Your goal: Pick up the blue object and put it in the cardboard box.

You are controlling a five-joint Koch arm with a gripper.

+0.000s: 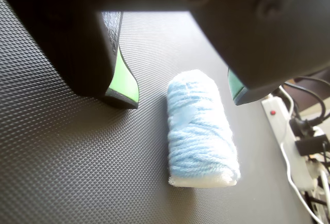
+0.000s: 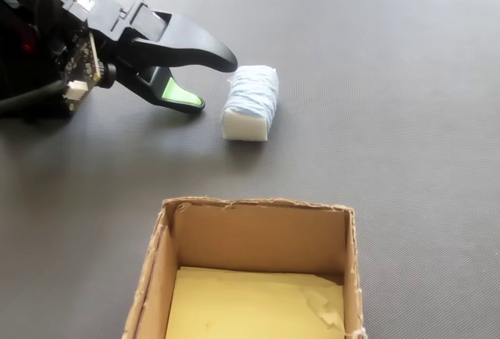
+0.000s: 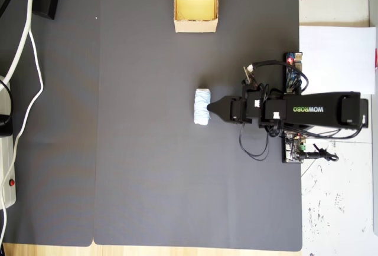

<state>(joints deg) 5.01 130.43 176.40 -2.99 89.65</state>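
Just ahead of the hand (image 2: 212, 83), whose jaws stand wide and empty, the blue object (image 2: 251, 102) lies on the table, long axis square to the jaws' closing line.

Bright, even daylight fills all three views. In the wrist view the pincer (image 1: 183, 97) is close and blurred, and the far right corner washes out pale. The roll (image 2: 250, 103) casts only a soft shadow on the mat (image 2: 406, 120). The overhead view is sharp, without glare.
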